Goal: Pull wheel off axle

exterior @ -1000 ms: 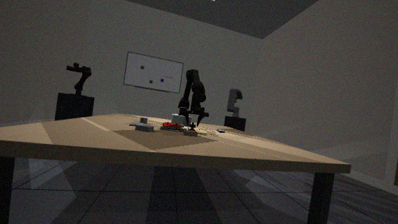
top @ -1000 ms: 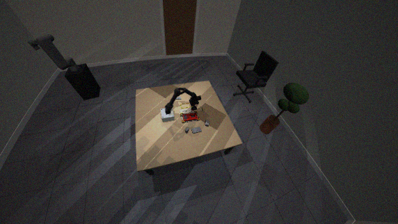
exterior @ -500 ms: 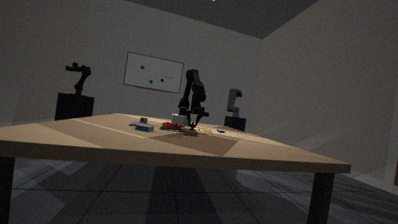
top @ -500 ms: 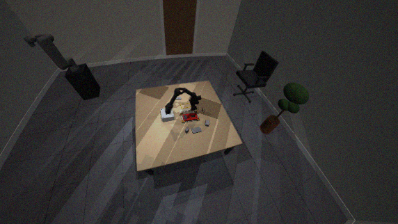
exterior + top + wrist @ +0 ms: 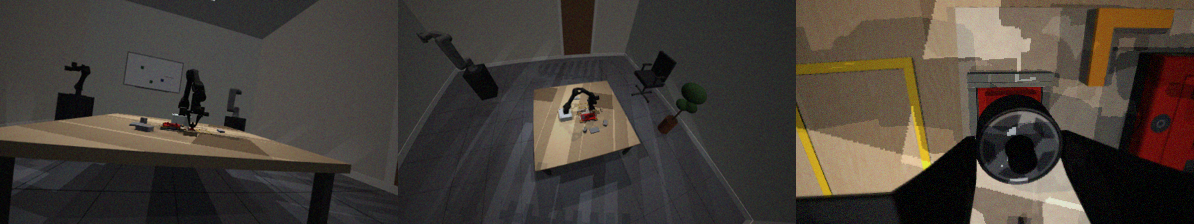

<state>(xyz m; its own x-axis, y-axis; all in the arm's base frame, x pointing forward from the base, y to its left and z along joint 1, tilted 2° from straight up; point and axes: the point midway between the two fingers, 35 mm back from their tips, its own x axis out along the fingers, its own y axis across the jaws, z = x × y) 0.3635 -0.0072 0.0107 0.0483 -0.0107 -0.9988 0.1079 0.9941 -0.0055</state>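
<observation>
The dark wheel [image 5: 1036, 125] with a grey spoked face lies face up over a red mount [image 5: 1010, 93] with a grey edge, low at the table. The upright axle is not clear inside the dark hub. My gripper [image 5: 1016, 141] [image 5: 192, 126] is shut on the wheel, one finger against each side of its rim. The marked area, a yellow outline [image 5: 913, 90], lies on the table to the left of the wheel in the wrist view.
A red car body [image 5: 1168, 95] [image 5: 588, 117] [image 5: 170, 125] lies to the right in the wrist view, with an orange corner piece [image 5: 1096, 50] near it. A white box [image 5: 565, 117] stands at the arm's base. Grey blocks [image 5: 594, 130] [image 5: 144, 128] lie beyond the car body.
</observation>
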